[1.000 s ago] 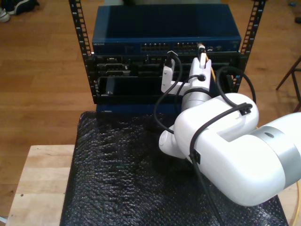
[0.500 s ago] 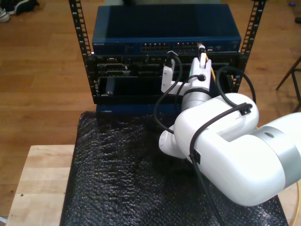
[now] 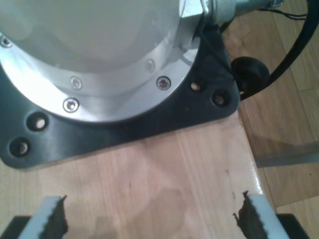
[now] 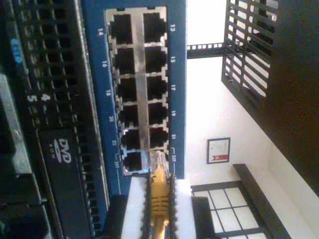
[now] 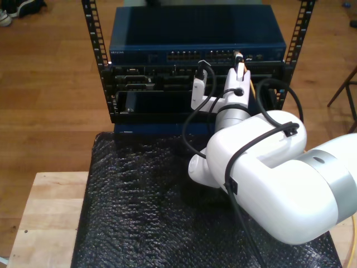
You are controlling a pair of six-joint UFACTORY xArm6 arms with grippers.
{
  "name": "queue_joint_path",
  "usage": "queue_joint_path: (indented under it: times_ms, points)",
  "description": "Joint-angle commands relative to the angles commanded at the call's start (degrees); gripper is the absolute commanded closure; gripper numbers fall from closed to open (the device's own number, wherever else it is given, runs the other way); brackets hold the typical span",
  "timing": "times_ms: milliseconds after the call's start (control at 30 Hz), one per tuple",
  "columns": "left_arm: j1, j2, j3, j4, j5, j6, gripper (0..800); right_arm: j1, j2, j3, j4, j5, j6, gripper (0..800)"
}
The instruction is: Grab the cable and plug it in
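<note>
Wooden floor surrounds a black rack (image 5: 100, 61) that carries a blue network switch (image 5: 195, 33) above darker units, and in front of it stands a tabletop (image 5: 50, 218) of pale wood partly covered by a black bubbly mat (image 5: 139, 212). In the exterior view a white arm (image 5: 262, 184) reaches from the exterior view's lower right toward the switch's row of ports.

My second pincer (image 4: 158, 209) is clenched on the cable (image 4: 158, 199), whose yellow-orange boot runs straight between the two white fingers (image 4: 133, 214). The clear plug (image 4: 158, 162) sticks out just beyond the fingertips and touches the edge of the port block (image 4: 138, 89), at the ports numbered 23 and 24. Whether the plug is fully seated I cannot tell. In the exterior view the same pincer (image 5: 240, 58) holds the cable (image 5: 252, 84) at the switch face, toward the exterior view's right end of the port row, with the yellow cable trailing down beside the arm's wrist and a black robot cable (image 5: 192, 123) looping nearby.

My first pincer (image 3: 149, 219) is released, its two toothed pads (image 3: 50, 219) standing well apart over bare pale wood. Beyond them sits a round metal arm base (image 3: 89, 59) on a black mounting plate (image 3: 199, 104), with a black cord (image 3: 294, 45) running past its corner.
</note>
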Motion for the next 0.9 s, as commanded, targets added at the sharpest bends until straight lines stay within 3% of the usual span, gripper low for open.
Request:
queue_joint_path:
  times_ms: [900]
  points:
    - [0.0,0.0,0.0,0.0,0.0,0.0,0,-0.1,0.0,-0.4,-0.1,1.8,0.1,800]
